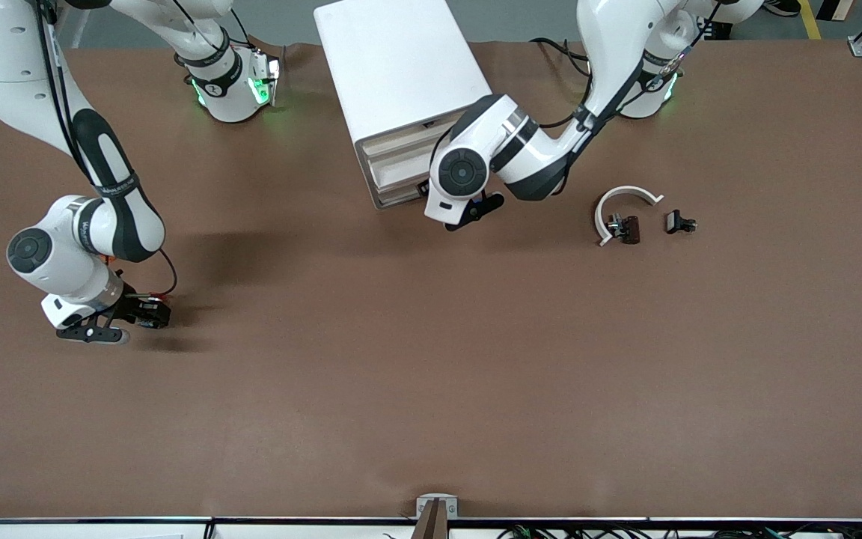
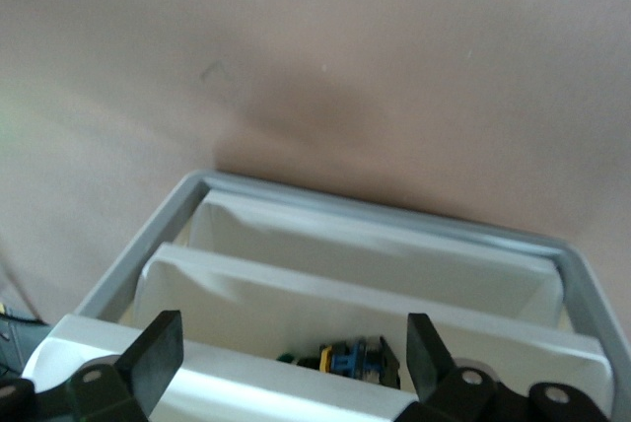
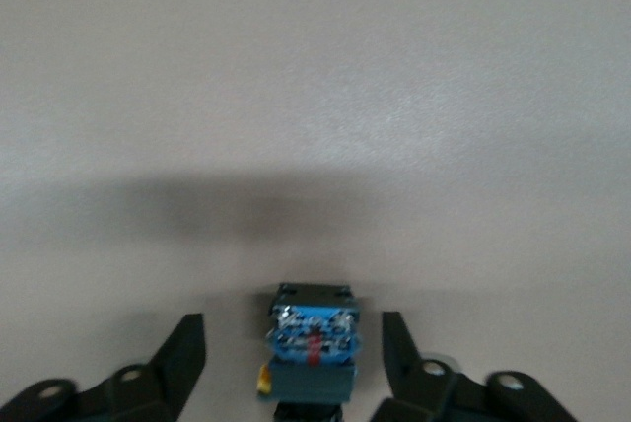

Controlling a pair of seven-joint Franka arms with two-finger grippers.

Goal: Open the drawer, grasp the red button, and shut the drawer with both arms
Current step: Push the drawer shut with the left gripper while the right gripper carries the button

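Observation:
The button [image 3: 314, 343], with a blue middle and a dark body, lies on the brown table between the fingers of my right gripper [image 3: 293, 324]. The jaws are open, with a gap on each side of it. In the front view that gripper [image 1: 132, 318] is low at the right arm's end of the table, and the button [image 1: 153, 308] shows as a small dark thing at its tips. My left gripper [image 1: 476, 211] is open in front of the white drawer cabinet [image 1: 401, 67]. Its fingers [image 2: 158, 348] straddle the front wall of an open drawer [image 2: 296, 387]. A blue, yellow and black part [image 2: 355, 358] lies in that drawer.
A white curved piece [image 1: 625, 203] with a dark part [image 1: 627, 228] inside its arc lies on the table toward the left arm's end. A small black clip [image 1: 679, 222] is beside it. A metal mount [image 1: 436, 509] sits at the table edge nearest the front camera.

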